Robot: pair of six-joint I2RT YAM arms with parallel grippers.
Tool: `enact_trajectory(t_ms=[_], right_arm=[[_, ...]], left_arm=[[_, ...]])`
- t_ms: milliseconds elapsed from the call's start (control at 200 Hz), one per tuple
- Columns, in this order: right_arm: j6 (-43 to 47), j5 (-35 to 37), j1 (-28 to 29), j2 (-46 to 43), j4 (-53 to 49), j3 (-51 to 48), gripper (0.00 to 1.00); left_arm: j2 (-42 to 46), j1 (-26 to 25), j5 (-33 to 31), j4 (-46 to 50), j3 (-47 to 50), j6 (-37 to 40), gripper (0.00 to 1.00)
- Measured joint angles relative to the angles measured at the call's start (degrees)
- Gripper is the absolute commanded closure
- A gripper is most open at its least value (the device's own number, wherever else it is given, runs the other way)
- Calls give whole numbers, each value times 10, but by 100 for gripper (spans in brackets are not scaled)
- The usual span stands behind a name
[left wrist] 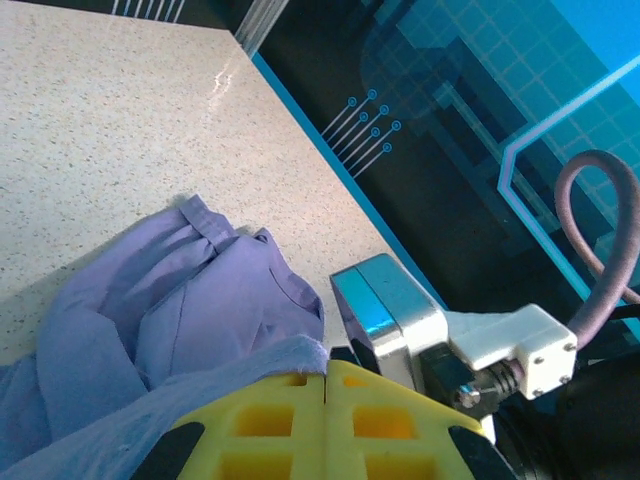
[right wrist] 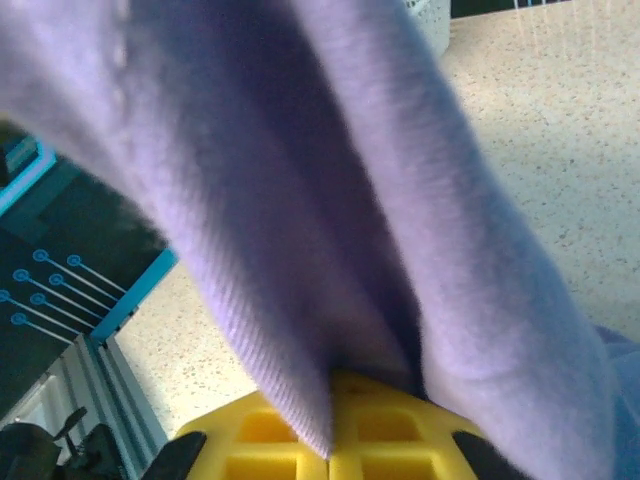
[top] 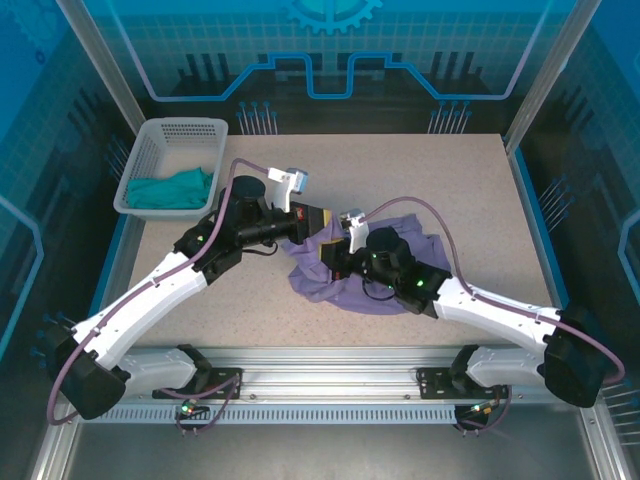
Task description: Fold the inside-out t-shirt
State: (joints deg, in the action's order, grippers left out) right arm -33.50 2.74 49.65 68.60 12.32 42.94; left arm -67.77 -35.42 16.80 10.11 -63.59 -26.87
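Pinching the crumpled lavender-purple cloth t-shirt [top: 312, 283] in left fingers [left wrist: 300, 392] and right fingers [right wrist: 400, 440], both clamped tight; pulling apart could slip thin folds free.

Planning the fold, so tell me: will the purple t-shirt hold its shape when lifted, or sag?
Likely sags: the t-shirt lies crumpled and drapes in soft folds from the right hand. Probably light: a small pinch seems to carry that fold.

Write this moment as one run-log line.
stage: no fold yet | t-shirt: bunched, mid-table | left jaws: shut on t-shirt | right jaws: shut on t-shirt | basket: teal garment inside
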Motion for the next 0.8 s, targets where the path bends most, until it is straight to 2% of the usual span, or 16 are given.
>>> enact_trajectory(t_ms=[70, 190, 335, 475, 645, 800], right_arm=[[18, -34, -21, -1, 7, -1, 100], [52, -143, -82, -6, 27, -8, 100], [84, -273, -132, -16, 37, -9, 100], [99, -368, -161, -29, 51, -9, 100], [109, -437, -182, -35, 58, -9, 100], [122, -471, -195, -35, 56, -9, 100]], left_arm=[[2, 0, -13, 1, 0, 0, 100], [3, 16, -20, 2, 0, -7, 100], [3, 58, 3, 2, 0, -28, 87], [2, 82, 32, 1, 2, -39, 76], [11, 93, 55, -2, 32, -45, 66], [41, 94, 102, -40, 92, -33, 50]])
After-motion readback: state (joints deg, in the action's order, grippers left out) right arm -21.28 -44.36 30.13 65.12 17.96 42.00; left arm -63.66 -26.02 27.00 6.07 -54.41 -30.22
